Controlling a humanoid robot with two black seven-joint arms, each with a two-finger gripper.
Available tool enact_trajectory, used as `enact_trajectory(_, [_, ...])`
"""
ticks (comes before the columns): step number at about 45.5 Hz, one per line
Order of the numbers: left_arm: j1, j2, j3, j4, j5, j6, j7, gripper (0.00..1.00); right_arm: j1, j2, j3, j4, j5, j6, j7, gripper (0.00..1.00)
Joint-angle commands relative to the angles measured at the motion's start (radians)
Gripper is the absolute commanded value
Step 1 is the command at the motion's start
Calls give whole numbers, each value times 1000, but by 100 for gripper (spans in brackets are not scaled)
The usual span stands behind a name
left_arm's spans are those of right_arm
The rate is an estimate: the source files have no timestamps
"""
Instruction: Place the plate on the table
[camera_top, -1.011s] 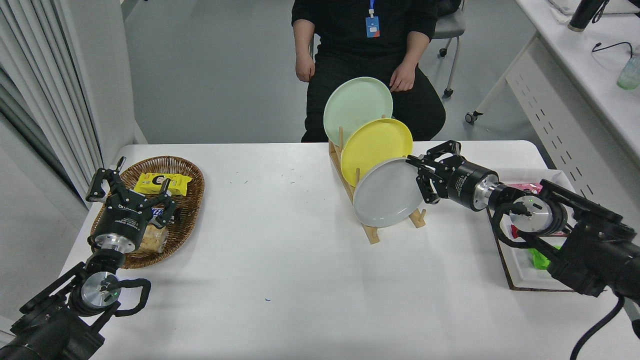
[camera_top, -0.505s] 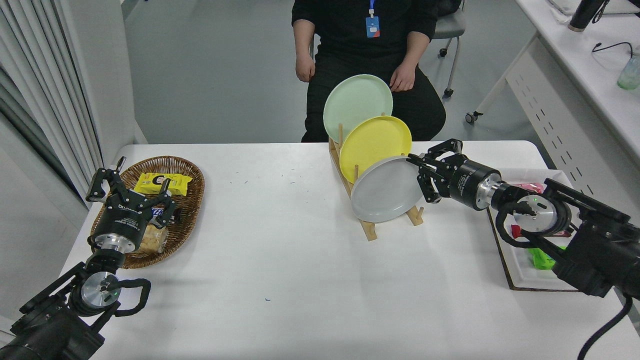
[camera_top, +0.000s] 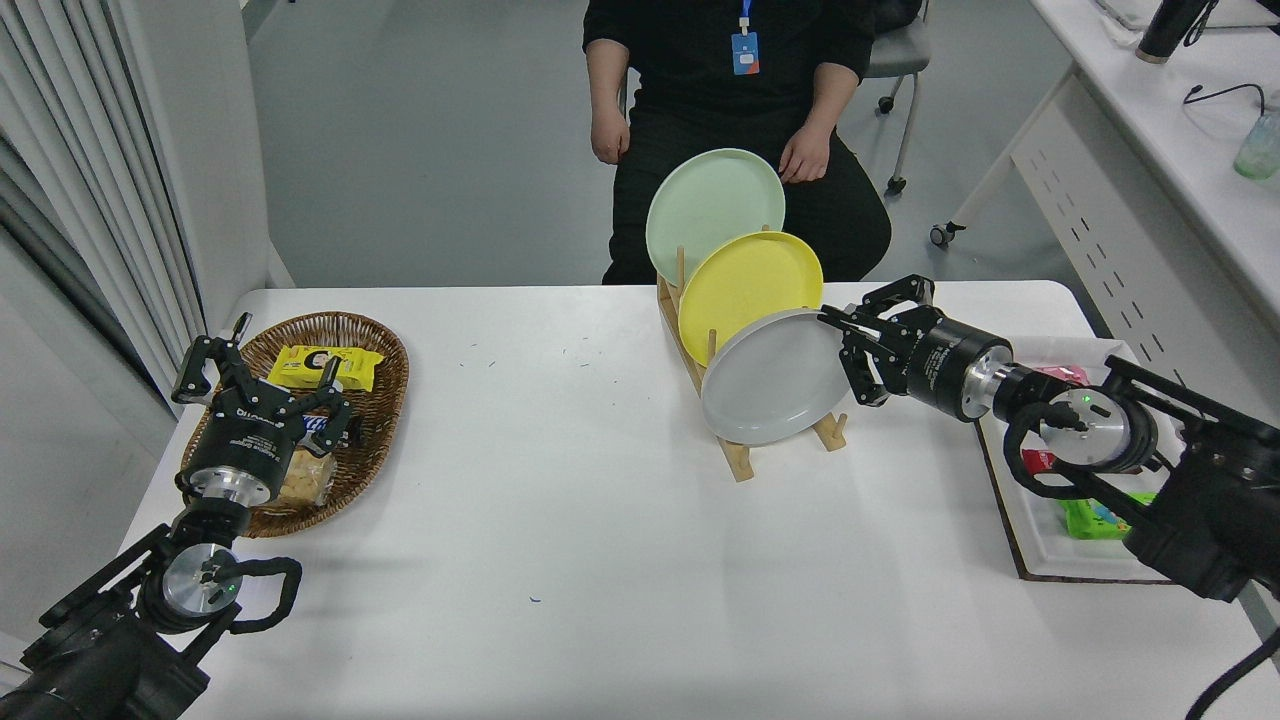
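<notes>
The pale grey plate (camera_top: 770, 378) is the front one in a wooden rack (camera_top: 738, 462) on the white table (camera_top: 560, 540). It tilts back and sits raised in its slot. My right gripper (camera_top: 843, 358) comes in from the right and is shut on the plate's right rim. A yellow plate (camera_top: 745, 285) and a mint green plate (camera_top: 710, 205) stand behind it in the rack. My left gripper (camera_top: 262, 375) is parked open over a wicker basket at the lower left.
The wicker basket (camera_top: 378, 400) holds snack packets at the left. A white tray (camera_top: 1040, 545) of packets lies under my right arm. A seated person (camera_top: 735, 110) is at the far side, hands on the lap.
The grey plate has tipped back and risen a little in the rack as my right gripper drew slightly up and to the right. The left arm has not moved.
</notes>
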Motion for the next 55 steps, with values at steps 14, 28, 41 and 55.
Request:
enact_trajectory(14, [0,0,0,0,0,-2,1,98,20,-23,14,54,56,-22,-1,0])
enact_trajectory(28, [0,0,0,0,0,0,1,98,53,-18,1,96,140,-76,-1,0])
enact_trajectory(41, [0,0,0,0,0,0,1,98,42,-9,-5,180,212,-168,-1,0])
enact_trajectory(55, [0,0,0,0,0,0,1,98,43,6,-9,258,286,-291,-1,0])
